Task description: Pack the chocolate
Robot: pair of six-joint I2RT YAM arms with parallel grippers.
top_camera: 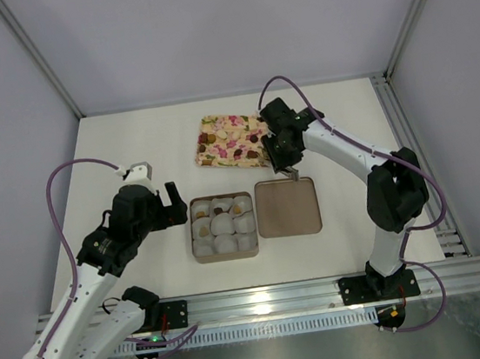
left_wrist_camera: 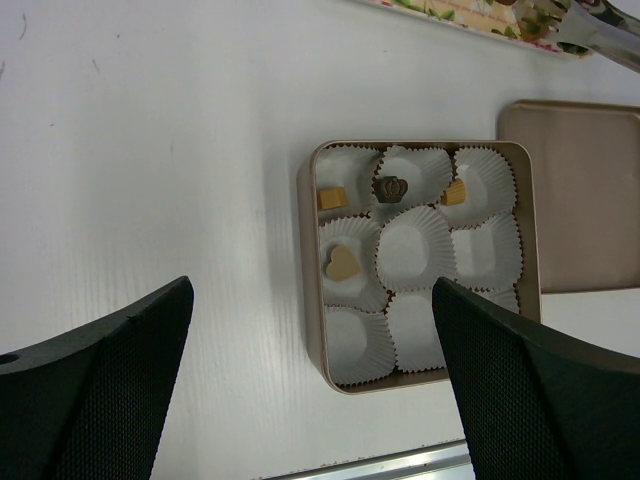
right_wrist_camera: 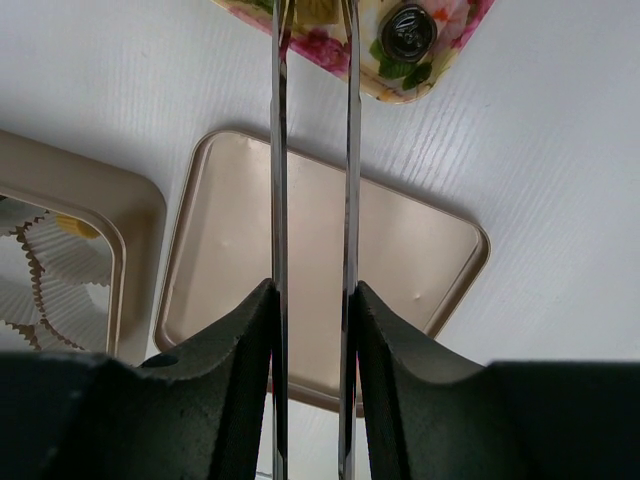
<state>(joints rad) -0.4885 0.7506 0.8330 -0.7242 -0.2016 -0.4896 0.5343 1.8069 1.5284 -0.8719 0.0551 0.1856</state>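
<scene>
The right end effector [right_wrist_camera: 313,295] clamps thin tongs [right_wrist_camera: 278,150], suited to small pieces, with the tips toward the floral tray [top_camera: 231,141] beyond the box [left_wrist_camera: 310,250], where chocolate [right_wrist_camera: 410,30] waits. Four pieces occupy box cups [left_wrist_camera: 415,245]. The left end effector [left_wrist_camera: 312,288], left of the box, gapes empty.

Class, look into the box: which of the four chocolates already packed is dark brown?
The crown-shaped chocolate, middle of the row nearest the flowered tray; the other three are tan.
</scene>
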